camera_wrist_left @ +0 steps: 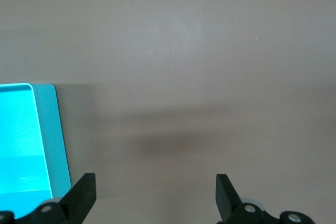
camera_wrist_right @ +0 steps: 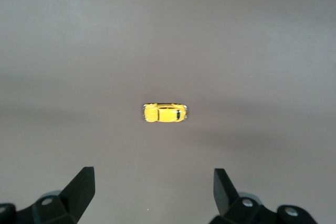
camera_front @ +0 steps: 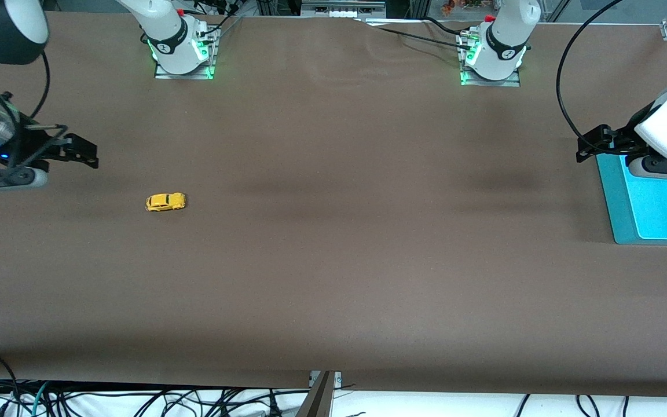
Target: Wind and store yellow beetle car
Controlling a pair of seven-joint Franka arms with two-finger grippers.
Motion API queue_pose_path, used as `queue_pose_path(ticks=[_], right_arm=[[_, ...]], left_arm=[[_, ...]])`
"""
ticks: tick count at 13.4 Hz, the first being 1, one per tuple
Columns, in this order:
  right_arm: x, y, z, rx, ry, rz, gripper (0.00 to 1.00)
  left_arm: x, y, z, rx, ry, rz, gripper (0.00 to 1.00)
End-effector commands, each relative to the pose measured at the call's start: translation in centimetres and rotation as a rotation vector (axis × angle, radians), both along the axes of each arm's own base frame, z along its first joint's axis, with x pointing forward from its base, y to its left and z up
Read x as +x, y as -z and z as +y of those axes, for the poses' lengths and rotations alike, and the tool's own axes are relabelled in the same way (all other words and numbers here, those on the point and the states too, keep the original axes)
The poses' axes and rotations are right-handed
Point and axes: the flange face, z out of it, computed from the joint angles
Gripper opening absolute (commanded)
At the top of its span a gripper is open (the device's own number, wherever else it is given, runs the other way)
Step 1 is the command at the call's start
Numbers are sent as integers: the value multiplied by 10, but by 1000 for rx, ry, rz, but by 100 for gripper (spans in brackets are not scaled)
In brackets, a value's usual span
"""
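The yellow beetle car (camera_front: 165, 201) stands on its wheels on the brown table, toward the right arm's end. In the right wrist view the car (camera_wrist_right: 165, 113) lies ahead of my right gripper (camera_wrist_right: 154, 182), well apart from the fingertips. My right gripper (camera_front: 87, 153) hovers open over the table at that end, with nothing between its fingers. At the left arm's end my left gripper (camera_front: 591, 145) hangs open and empty over the edge of a cyan tray (camera_front: 623, 214). In the left wrist view the left gripper (camera_wrist_left: 155, 187) has only bare table between its fingers, with the tray (camera_wrist_left: 52, 129) to one side.
The cyan tray holds nothing that I can see. Both arm bases (camera_front: 183, 55) (camera_front: 493, 63) stand along the table edge farthest from the front camera. Cables (camera_front: 136, 399) lie below the table's near edge.
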Motion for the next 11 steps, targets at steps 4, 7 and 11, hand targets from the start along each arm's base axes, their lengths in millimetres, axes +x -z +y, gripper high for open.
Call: queue_pose_path(ticks=[4,7,11], right_arm=[[-5,28,19,-25,-75,134,100],[2,51,9,20,-379,189,100],[14,99,7,31,-748,294,100]], left_arm=[[2,-5,1,8,2,4,100],[1,-5,1,10,2,10,100],[1,-5,1,10,4,8,100]])
